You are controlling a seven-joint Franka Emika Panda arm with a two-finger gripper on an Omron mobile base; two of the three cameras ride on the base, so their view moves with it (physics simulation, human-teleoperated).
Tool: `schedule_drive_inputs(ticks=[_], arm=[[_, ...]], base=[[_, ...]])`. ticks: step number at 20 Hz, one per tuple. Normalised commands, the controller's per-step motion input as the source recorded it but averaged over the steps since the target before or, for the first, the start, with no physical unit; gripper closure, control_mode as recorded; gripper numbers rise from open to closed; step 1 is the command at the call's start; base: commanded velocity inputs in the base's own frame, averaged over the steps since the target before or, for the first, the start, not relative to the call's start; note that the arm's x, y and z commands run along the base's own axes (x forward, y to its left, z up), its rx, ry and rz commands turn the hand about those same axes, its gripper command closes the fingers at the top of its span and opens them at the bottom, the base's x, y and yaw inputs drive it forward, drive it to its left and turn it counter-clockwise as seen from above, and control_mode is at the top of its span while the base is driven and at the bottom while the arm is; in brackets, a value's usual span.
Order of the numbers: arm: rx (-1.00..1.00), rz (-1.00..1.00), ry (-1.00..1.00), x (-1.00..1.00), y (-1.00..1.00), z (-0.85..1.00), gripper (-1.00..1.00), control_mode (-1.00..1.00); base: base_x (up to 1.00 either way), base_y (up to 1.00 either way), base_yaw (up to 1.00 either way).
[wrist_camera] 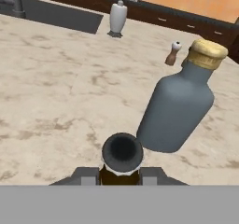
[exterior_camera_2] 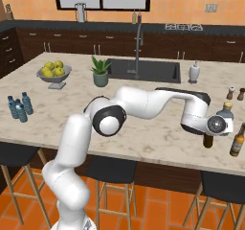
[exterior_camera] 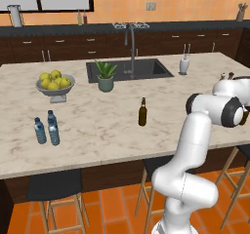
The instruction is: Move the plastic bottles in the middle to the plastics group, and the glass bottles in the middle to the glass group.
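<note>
1. Amber glass is showing between the closed jaws of the gripper (wrist_camera: pixel 120 175), which is gripping a brown bottle (wrist_camera: pixel 121 152) by its neck, mouth facing the hand camera.
2. Hanging beside the squat grey-blue bottle (wrist_camera: pixel 176 105), the held bottle is apparently being brought to join the glass group at the worktop (wrist_camera: pixel 56 97) edge.
3. Another brown bottle (exterior_camera_2: pixel 237 141) is already standing near that group.
4. One more brown bottle (exterior_camera: pixel 142 112) is waiting mid-worktop, well apart from the water bottles (exterior_camera: pixel 47 128) grouped at the far side.
</note>
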Motion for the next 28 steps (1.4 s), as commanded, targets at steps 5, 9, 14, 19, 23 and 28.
schedule_drive_inputs(ticks=[5, 9, 14, 19, 23, 28], arm=[[0.0, 0.03, 0.05, 0.2, -0.01, -0.16, 1.0, -1.0], [0.0, 0.0, 0.01, 0.0, -0.07, -0.13, 1.0, -1.0], [0.0, 0.0, 0.0, 0.0, 0.0, 0.0, 1.0, -1.0], [0.0, 0.0, 0.0, 0.0, 0.0, 0.0, -1.0, -1.0], [0.0, 0.0, 0.0, 0.0, 0.0, 0.0, -1.0, -1.0], [0.0, 0.0, 0.0, 0.0, 0.0, 0.0, -1.0, -1.0]], base=[[0.0, 0.0, 0.0], [0.0, 0.0, 0.0], [0.0, 0.0, 0.0], [0.0, 0.0, 0.0], [0.0, 0.0, 0.0], [0.0, 0.0, 0.0]])
